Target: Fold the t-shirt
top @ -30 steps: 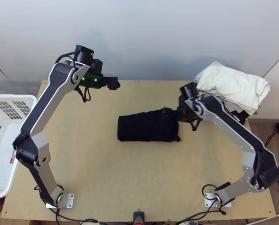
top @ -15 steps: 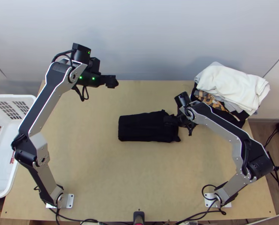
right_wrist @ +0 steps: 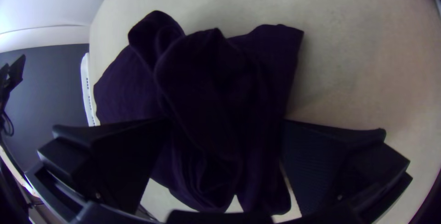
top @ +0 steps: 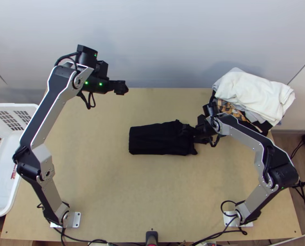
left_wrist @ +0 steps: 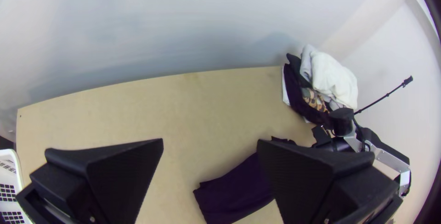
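Observation:
The black t-shirt (top: 156,138) lies folded in a narrow bundle at the middle of the table, its right end somewhat bunched. At that right end is my right gripper (top: 193,134), low over the cloth. In the right wrist view my right gripper (right_wrist: 225,122) is open, with bunched folds of the t-shirt (right_wrist: 211,91) between its spread fingers. My left gripper (top: 120,87) stays above the table's far edge, up and left of the shirt. The left wrist view has the left gripper (left_wrist: 210,142) open and holding nothing, the t-shirt (left_wrist: 239,192) lying beyond it.
A pile of folded clothes, white cloth (top: 254,92) on top, sits at the table's far right corner. The white basket (top: 13,180) stands off the left edge. Bare tabletop (top: 148,192) stretches in front of the shirt.
My right gripper came down the picture over the shirt's right end. The left gripper drifted a little left and up the picture. The shirt lies nearly the same.

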